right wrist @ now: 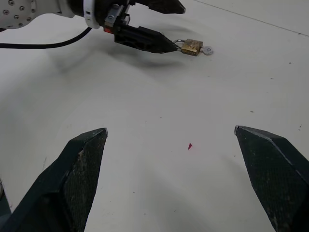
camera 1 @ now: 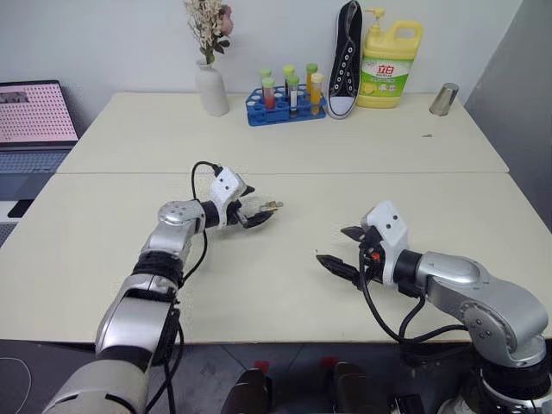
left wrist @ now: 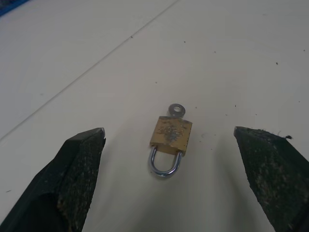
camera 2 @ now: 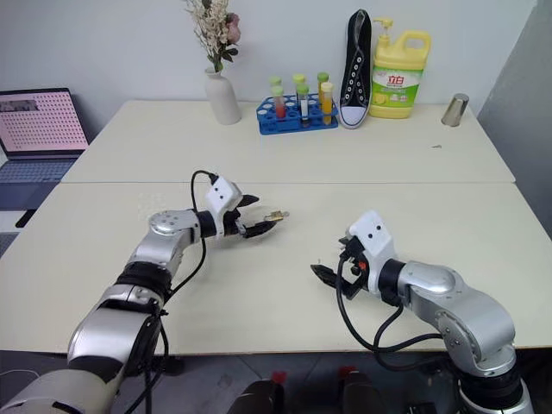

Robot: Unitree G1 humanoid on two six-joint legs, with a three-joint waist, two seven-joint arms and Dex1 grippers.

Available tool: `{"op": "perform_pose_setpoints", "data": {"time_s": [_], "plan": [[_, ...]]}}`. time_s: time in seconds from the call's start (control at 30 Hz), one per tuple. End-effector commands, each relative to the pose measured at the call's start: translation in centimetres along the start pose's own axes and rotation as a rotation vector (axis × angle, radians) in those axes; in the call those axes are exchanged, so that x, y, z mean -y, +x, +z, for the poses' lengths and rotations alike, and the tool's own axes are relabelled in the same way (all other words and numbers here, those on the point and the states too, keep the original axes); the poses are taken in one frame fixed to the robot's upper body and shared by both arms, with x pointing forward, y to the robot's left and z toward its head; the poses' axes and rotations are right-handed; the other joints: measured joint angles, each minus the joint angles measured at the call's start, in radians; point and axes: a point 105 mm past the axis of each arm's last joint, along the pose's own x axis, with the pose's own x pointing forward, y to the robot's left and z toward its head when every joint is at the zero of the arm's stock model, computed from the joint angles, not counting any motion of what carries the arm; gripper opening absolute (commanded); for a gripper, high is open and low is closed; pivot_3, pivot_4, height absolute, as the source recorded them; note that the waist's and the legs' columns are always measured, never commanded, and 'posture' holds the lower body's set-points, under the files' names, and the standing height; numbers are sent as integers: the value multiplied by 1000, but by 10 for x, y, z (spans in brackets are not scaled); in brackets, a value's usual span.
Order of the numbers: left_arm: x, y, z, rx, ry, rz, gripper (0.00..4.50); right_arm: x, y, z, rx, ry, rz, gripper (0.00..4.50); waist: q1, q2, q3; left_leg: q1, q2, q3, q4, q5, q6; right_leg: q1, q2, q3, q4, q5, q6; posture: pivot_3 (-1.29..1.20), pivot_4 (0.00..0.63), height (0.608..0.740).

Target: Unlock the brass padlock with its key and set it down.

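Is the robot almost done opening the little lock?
Not yet. The key is already in the padlock, which lies flat on the table with its loop shut. The open left gripper is reaching around it. The open right gripper holds nothing. Grabbing, turning the key and setting it down remain.

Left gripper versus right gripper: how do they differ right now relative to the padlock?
The left gripper is at the brass padlock, fingers straddling it without touching; the right gripper hangs well away over bare table. The left points toward the right side, the right toward the left gripper. Both are open and empty.
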Motion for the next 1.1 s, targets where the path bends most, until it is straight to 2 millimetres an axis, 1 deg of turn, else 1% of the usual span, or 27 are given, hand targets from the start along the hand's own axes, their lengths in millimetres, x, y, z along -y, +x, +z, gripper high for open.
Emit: {"op": "perform_pose_setpoints", "data": {"time_s": [0.03, 0.2, 0.3, 0.4, 0.5, 0.53, 0.6, 0.67, 0.7, 0.87, 0.97, 1.1], "plan": [[2, 8, -2, -49, 38, -18, 4500, -7, -6, 11, 38, -26, -11, 4422, -3, 0, 0, 0, 0, 0, 0, 0, 0, 0, 0, 0, 0, 0, 0, 0, 150, 740], [-3, 13, 0, -69, 19, 27, 4500, -9, -11, 10, 37, -5, -45, 4422, -4, 0, 0, 0, 0, 0, 0, 0, 0, -1, 0, 0, 2, 0, 0, 0, 150, 740], [0, 14, -7, -121, 23, 3, 4500, -11, -13, 8, 34, 0, -52, 4422, -4, 0, 0, 0, 0, 0, 0, 0, 0, -1, 0, 0, 3, 0, 0, 0, 150, 740], [2, 12, -15, -175, 21, -24, 3893, -12, -14, 8, 37, 8, -59, 4500, -5, -1, 0, 1, 0, 0, 0, 0, 0, -1, 0, 0, 3, 0, 0, 0, 150, 740], [4, 10, -19, -202, 22, -40, 2958, -12, -14, 9, 42, 17, -61, 4500, -8, -1, -1, 2, 0, 1, 1, 0, 0, -1, 0, 1, 6, 0, 0, 0, 150, 740], [3, 9, -22, -216, 20, -37, 2574, -11, -14, 10, 44, 18, -63, 4500, -9, -1, -1, 3, 0, 1, 1, 0, 0, -1, 0, 1, 7, 0, 0, 0, 150, 740], [1, 6, -26, -240, 11, -23, 1990, -11, -14, 10, 48, 23, -67, 4500, -11, -1, -1, 4, 0, 1, 1, 0, 0, -1, 0, 1, 9, 0, 0, 0, 150, 740], [-1, 2, -31, -271, 5, -15, 1258, -9, -14, 11, 51, 27, -69, 4500, -15, -1, -1, 4, 0, 1, 1, 0, 1, -1, 1, 2, 10, 0, 0, 0, 150, 740], [-1, 1, -34, -284, -2, -19, 984, -9, -14, 12, 53, 29, -69, 4500, -18, -2, -1, 5, 1, 1, 1, 0, 1, -1, 1, 2, 11, 0, 0, 0, 150, 740], [5, 0, -36, -270, 4, -64, 958, -6, -14, 12, 51, 25, -69, 4500, -27, -2, -2, 7, 1, 1, 1, 0, 1, -1, 1, 2, 14, -1, 0, 0, 150, 740], [15, 0, -33, -218, 31, -140, 958, -6, -14, 12, 52, 10, -66, 4500, -28, -2, -2, 7, 1, 1, 1, 0, 1, -1, 1, 3, 14, -1, 0, 0, 150, 740], [34, -5, -23, -107, 138, -288, 958, -5, -18, 10, 56, -26, -74, 4500, -25, -2, -2, 7, 1, 1, 1, 0, 1, -1, 1, 3, 13, -1, 0, 0, 150, 740]]}}
